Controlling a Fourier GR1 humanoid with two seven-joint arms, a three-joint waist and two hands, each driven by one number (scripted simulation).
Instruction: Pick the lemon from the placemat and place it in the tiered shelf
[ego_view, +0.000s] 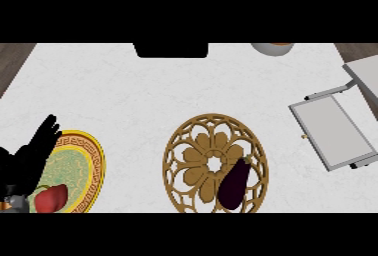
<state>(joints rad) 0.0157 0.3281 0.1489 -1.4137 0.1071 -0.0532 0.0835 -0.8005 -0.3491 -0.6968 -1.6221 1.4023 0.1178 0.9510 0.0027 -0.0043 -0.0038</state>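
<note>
Our left hand (33, 150) at nine o'clock, fingers straight, over plate (94, 155); eggplant (235, 182) on placemat (184, 145) at six.

We see a white, faintly marbled counter (111, 95). The placemat (215, 163) is golden brown, cut in an openwork flower pattern, and the eggplant (234, 184) on it is dark purple. The plate (77, 170) has a yellow rim with a brown key-pattern band and a pale green centre; the pepper (49, 198) on it is red. The left hand (33, 155) is black. The shelf (336, 130) is light grey.
</note>
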